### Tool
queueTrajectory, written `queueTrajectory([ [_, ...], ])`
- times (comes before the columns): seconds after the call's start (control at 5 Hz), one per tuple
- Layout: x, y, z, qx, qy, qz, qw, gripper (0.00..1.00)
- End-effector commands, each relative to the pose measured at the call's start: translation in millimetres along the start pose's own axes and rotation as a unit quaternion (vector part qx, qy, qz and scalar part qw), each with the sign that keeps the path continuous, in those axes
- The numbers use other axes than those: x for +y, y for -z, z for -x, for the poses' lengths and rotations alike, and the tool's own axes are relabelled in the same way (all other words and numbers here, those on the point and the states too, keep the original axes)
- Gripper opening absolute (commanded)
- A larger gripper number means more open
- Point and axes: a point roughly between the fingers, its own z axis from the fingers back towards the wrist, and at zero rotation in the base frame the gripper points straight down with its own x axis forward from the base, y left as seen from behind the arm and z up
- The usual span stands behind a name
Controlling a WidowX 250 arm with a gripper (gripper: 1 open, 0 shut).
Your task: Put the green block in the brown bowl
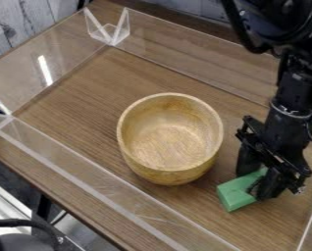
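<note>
The green block (238, 194) lies on the wooden table at the lower right, just right of the brown bowl (171, 137). My black gripper (269, 178) points down onto the block's far end, and its fingers look closed around that end. The block still rests low against the table surface. The bowl stands upright with nothing inside it, a short gap away from the gripper on its left.
Clear acrylic walls (67, 162) run along the front and left edges of the wooden table (106, 78). A small clear bracket (106, 26) stands at the back left corner. The black arm (296, 69) rises at the right.
</note>
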Motion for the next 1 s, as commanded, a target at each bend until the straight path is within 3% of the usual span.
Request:
queueTrajectory([
  [0.0,0.8,-26.0,-4.1,-0.043,0.004,-0.008,0.9990,0.00],
  [0.8,1.8,-32.8,0.3,-0.050,0.006,-0.009,0.9987,0.00],
])
